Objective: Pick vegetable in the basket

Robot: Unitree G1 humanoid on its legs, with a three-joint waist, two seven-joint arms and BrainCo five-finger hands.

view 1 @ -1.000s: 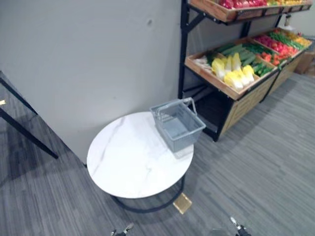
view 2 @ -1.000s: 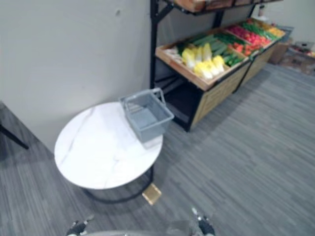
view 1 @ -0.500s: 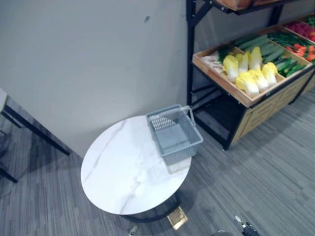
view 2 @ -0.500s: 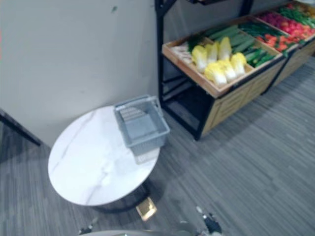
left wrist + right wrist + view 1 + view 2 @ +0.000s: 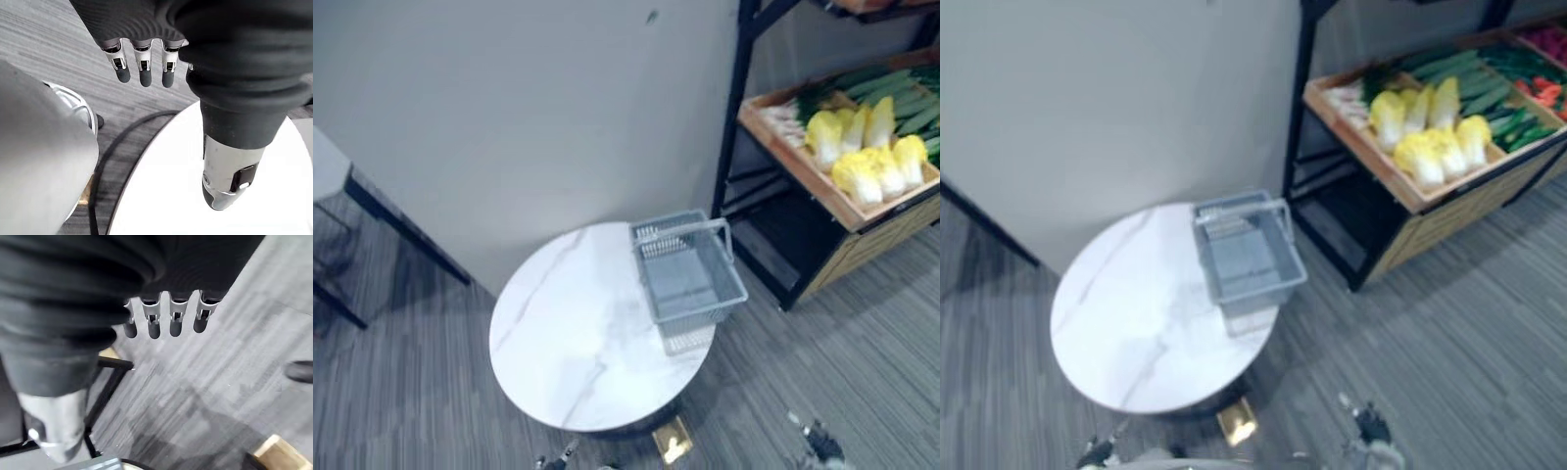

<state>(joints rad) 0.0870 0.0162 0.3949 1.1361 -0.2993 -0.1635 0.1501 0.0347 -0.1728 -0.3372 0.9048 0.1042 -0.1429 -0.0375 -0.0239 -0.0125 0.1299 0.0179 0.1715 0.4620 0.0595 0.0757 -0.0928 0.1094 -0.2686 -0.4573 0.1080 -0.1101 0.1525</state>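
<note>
Fingers of our left hand [image 5: 143, 63] hang straight, apart, empty; our right hand [image 5: 176, 316] matches. Grey basket [image 5: 690, 279] sits at 3 o'clock on the round table [image 5: 568, 352]. Yellow cabbages [image 5: 867, 162] lie at 2 o'clock beyond it, long axes toward 12; probably light, leafy, bruisable, so we'd wrap mid-body.

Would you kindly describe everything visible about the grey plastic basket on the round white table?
The grey plastic basket is rectangular, with slotted mesh walls and a solid floor, and it looks empty. It stands upright on the round white marble-look table, at the edge nearest the wooden vegetable shelf, with one near corner seemingly past the rim. Its thin handle is raised over the far end. Nothing else touches it.
</note>
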